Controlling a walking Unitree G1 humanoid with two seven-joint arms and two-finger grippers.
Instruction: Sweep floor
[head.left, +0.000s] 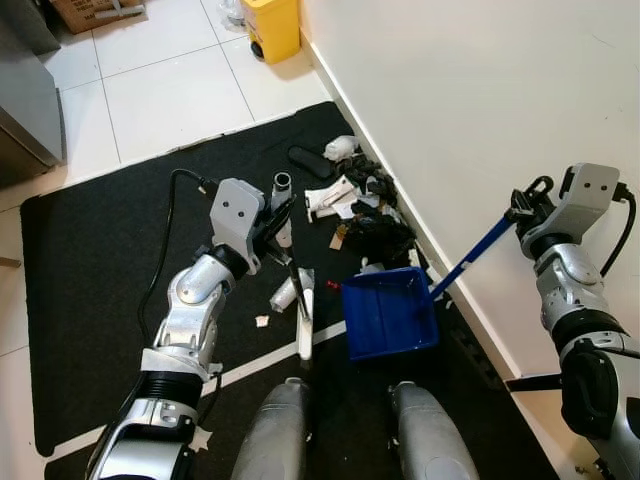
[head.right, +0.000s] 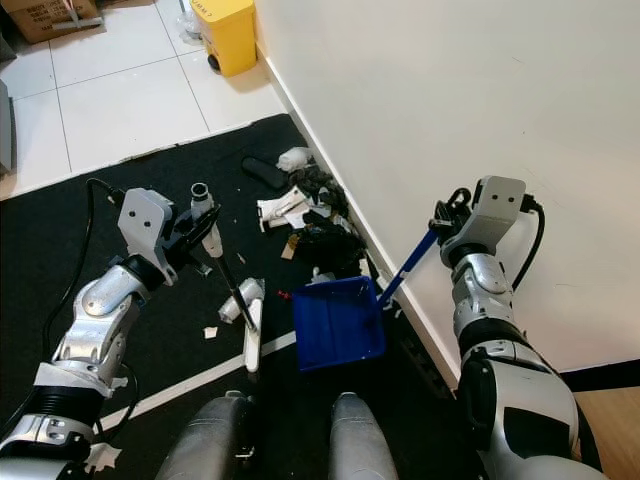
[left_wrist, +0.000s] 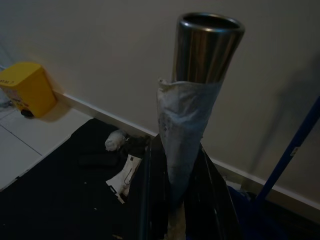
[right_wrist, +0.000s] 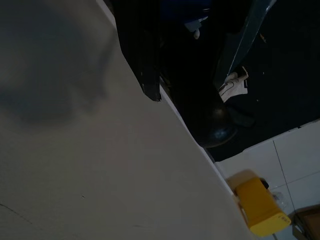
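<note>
Right now I have my left gripper (head.left: 280, 215) clamped around the broom handle (head.left: 284, 222), near its metal top where white tape is wrapped. From that grip the handle runs down to the white broom head (head.left: 305, 318), which rests on the black mat (head.left: 100, 270) just beside the blue dustpan (head.left: 388, 314). My right gripper (head.left: 524, 205) is up beside the white wall (head.left: 480, 110) and closed on the end of the dustpan handle (head.left: 470, 257); the blue stick slopes down from it to the pan, which lies flat on the mat near the baseboard. Beyond the pan, farther from both grippers, a heap of black and white litter (head.left: 360, 205) lies against the wall. A few white scraps (head.left: 262, 321) sit on the mat below my left gripper. A yellow bin (head.left: 271, 27) stands well away on the white tiles.
</note>
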